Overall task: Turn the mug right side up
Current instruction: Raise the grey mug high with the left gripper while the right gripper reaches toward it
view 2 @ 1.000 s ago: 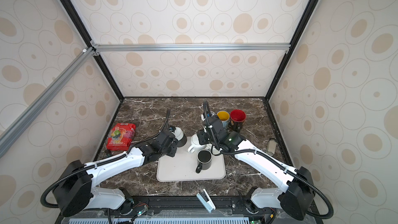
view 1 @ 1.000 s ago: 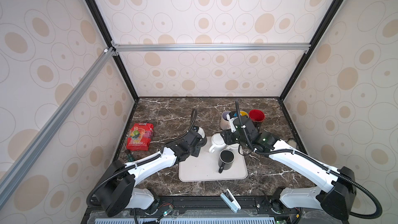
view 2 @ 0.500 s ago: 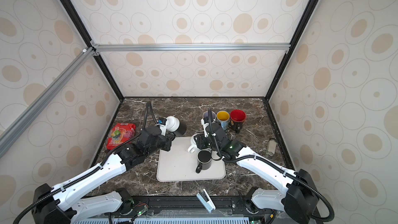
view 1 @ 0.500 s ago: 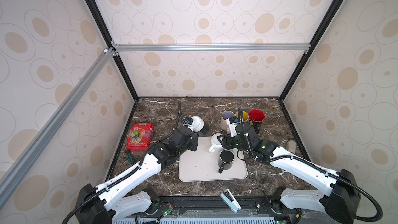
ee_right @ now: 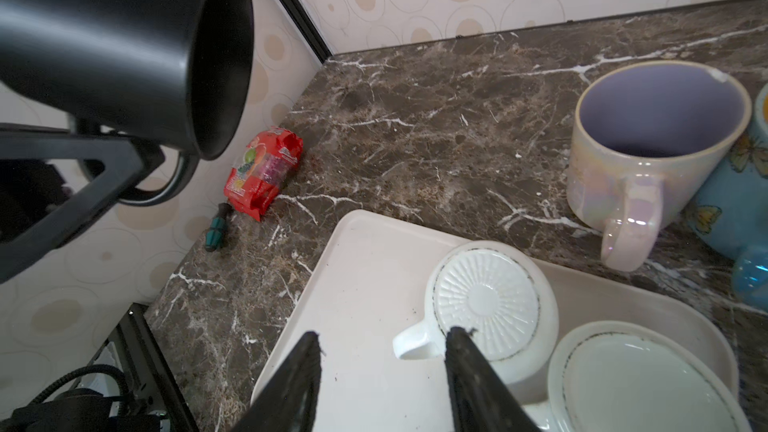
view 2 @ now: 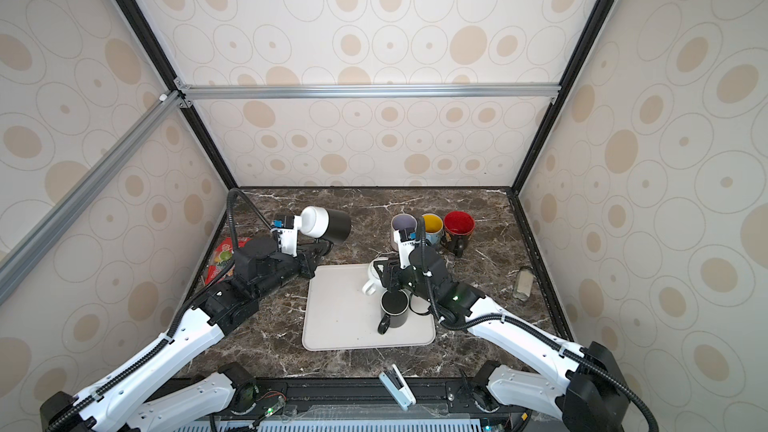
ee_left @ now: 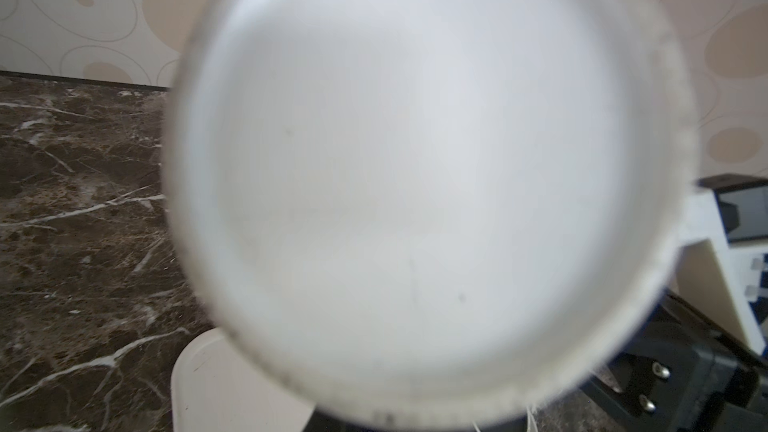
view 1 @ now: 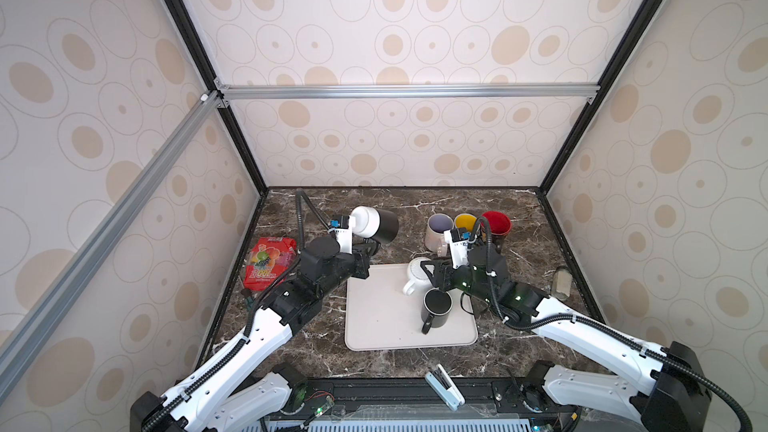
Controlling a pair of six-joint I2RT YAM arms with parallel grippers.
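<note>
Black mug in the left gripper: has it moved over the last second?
Yes. The black mug, held in the left gripper, has gone from the back left of the tray up toward the back wall, now lifted and on its side.

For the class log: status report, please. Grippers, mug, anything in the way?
Left gripper shut on black mug handle, mug aloft on its side. Right gripper open over upside-down white mug on tray. Path clear.

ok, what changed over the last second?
The left hand lifted the black mug off the tray toward the back left, tipped sideways. The right hand opened beside the upside-down white mug. Other mugs stayed put.
</note>
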